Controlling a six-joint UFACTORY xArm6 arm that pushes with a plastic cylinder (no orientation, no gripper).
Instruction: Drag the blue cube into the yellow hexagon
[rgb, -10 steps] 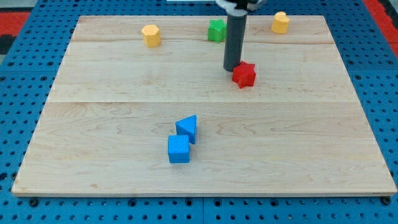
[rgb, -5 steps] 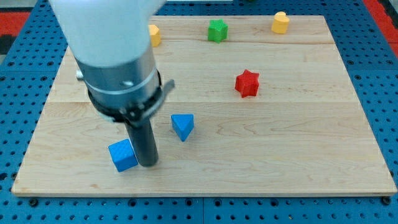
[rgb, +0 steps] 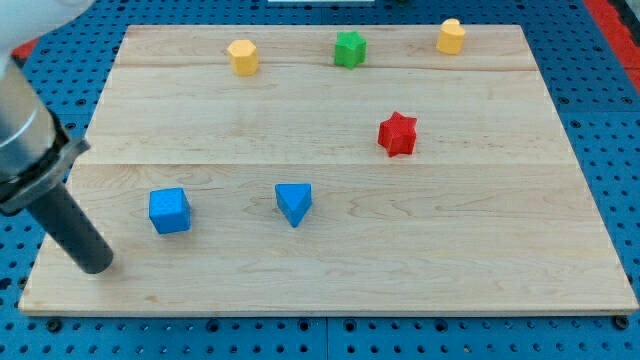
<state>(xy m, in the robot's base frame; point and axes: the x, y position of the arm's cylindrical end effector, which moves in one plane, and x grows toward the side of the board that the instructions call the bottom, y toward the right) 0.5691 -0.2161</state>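
The blue cube (rgb: 169, 210) sits on the wooden board's lower left part. The yellow hexagon (rgb: 242, 56) stands near the view's top, left of centre, far above the cube. My tip (rgb: 96, 266) is at the board's lower left, below and to the left of the blue cube, apart from it. The arm's grey body comes in from the view's left edge.
A blue triangular block (rgb: 294, 203) lies right of the cube. A red star block (rgb: 397, 133) is right of centre. A green block (rgb: 348, 48) and a second yellow block (rgb: 451, 36) stand along the top. The board's edge (rgb: 60, 190) is close to my tip.
The blue cube has moved left and up from beside the blue triangle. My tip went from the red star, to the cube's right side, then to the lower left.
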